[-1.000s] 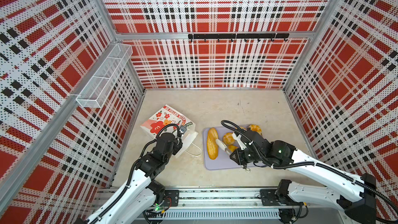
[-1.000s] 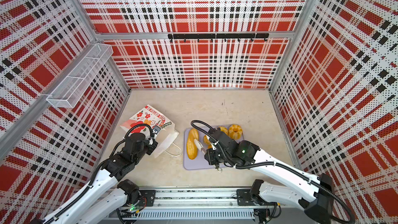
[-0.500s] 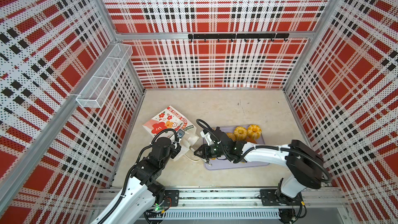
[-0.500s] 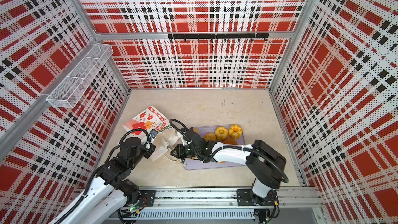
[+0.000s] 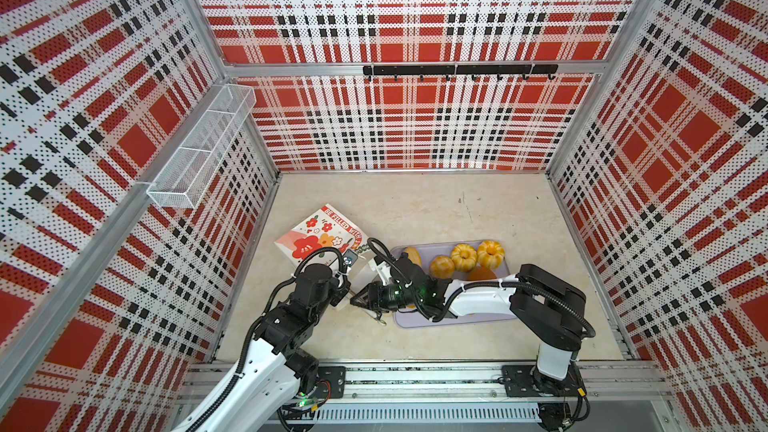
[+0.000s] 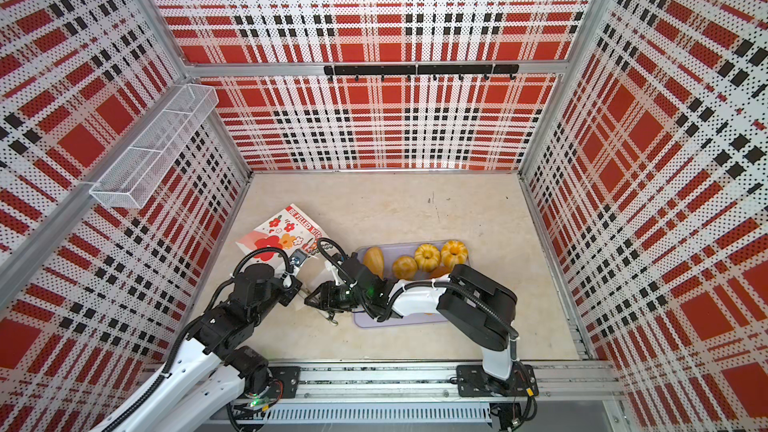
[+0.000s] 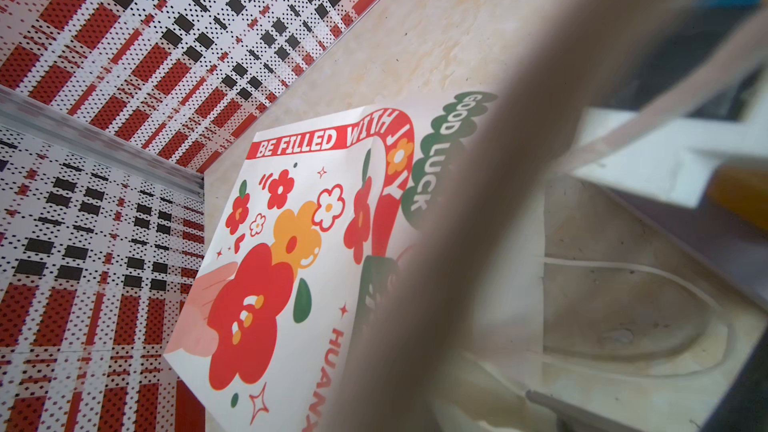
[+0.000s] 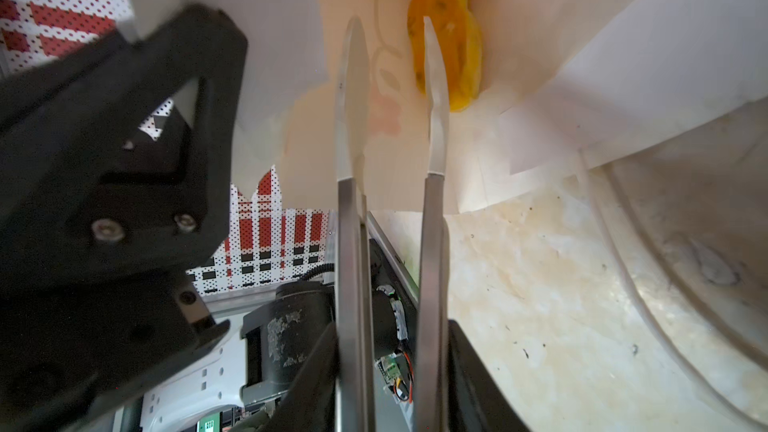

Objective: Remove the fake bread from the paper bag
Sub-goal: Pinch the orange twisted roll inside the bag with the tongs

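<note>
While right tool [image 8: 390,22] gapes at paper bag [image 8: 623,35], fake bread [image 8: 461,47] beyond tips.

Robot lab cell, plaid perforated walls [image 5: 415,6], aluminium frame [image 5: 291,70], base rail [image 5: 415,380]

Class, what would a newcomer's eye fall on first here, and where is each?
The red plaid walls enclose everything. On the floor's left lies the flowered paper bag, beside a lavender tray of golden breads. The right end effector points into the bag at one yellow bread.
</note>
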`<state>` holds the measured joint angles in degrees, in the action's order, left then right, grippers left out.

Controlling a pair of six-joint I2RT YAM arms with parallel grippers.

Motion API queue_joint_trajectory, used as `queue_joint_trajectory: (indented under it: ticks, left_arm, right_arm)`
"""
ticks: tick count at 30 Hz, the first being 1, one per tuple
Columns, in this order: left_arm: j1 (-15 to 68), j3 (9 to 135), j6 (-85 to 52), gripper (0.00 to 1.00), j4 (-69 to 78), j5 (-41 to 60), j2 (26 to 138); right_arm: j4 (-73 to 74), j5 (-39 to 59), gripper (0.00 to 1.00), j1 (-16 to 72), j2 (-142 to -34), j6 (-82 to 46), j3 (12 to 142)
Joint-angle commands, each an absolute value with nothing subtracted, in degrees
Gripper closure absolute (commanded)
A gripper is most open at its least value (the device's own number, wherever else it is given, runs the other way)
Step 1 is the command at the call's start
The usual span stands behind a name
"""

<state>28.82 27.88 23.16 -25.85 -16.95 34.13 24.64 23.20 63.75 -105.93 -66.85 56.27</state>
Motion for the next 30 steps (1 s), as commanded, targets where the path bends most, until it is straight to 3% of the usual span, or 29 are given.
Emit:
queue_joint_trajectory:
  ticks: [1, 21, 30]
  left_arm:
    - [28.9, 27.3, 22.6, 1.00, -25.0, -16.4, 33.6]
    - [29.5, 27.3, 22.6, 1.00, -25.2, -16.8, 33.6]
    - [29.9, 27.3, 22.5, 1.00, -25.3, -17.0, 33.6]
  right_arm:
    - [28.4, 24.2, 0.59, 64.2, -106.0, -67.6, 56.1]
    - [4.5, 18.5, 0.58, 64.1, -96.3, -52.8, 59.5]
    - [0.3, 17.1, 0.57, 63.2, -99.9, -50.4, 62.4]
